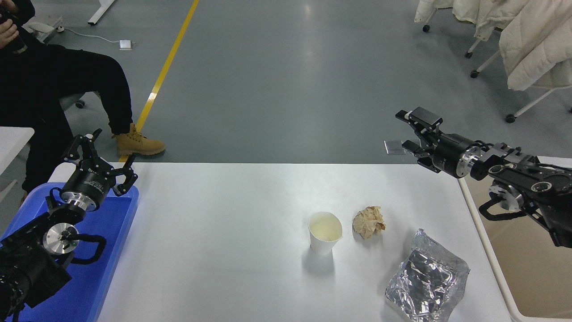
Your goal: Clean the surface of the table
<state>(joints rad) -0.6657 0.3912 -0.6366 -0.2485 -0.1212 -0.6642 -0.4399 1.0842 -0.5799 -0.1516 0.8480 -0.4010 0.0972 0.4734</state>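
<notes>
The white table surface (223,232) carries a white paper cup (325,232) standing upright, a crumpled brown paper ball (369,222) just right of it, and a crinkled silver foil bag (426,279) near the front right. My right gripper (404,132) hangs open above the table's far right edge, pointing left, well up and behind the paper ball. My left gripper (100,156) is open, parked over the blue tray (111,232) at the left.
A beige bin (527,268) stands off the table's right edge, under my right arm. A person in black sits at the far left, one boot (138,143) near the table's far left corner. White coats hang on racks at the top right.
</notes>
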